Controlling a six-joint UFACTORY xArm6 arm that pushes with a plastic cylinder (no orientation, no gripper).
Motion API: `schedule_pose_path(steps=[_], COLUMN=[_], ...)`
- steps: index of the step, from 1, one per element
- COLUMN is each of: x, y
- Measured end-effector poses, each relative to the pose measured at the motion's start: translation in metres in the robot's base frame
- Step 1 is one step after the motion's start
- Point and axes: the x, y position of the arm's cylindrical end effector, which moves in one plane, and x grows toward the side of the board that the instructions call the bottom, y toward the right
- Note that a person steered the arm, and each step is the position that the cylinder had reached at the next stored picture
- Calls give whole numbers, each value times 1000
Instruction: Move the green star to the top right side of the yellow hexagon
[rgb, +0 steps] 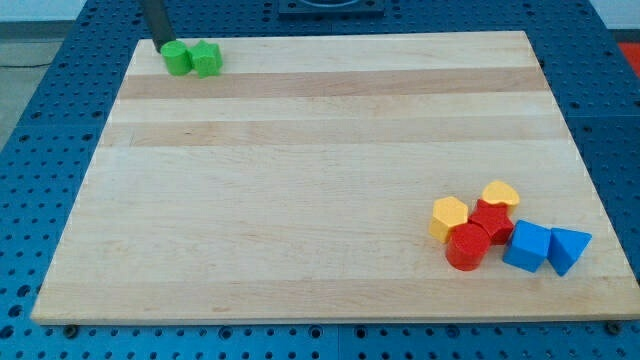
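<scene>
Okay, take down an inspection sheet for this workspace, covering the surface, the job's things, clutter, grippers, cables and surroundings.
Surface: wooden board, light, lying flat.
Job's things: two green blocks touching at the view's top left; the right one is the green star. The yellow hexagon sits in the bottom-right cluster.
Clutter: yellow heart, two red blocks, blue cube, blue triangular block.
Grippers: none; my tip touches the left green block.
Cables: a thin dark one at the left edge, near the top.
Surroundings: blue perforated table.

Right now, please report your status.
My tip at view's top left, touching green block. Yellow hexagon far off, bottom right. Green block beside star, on the path.
</scene>
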Motion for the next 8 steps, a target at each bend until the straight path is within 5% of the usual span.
schedule_pose_path(steps=[3, 8], x=[41, 187], y=[76, 146])
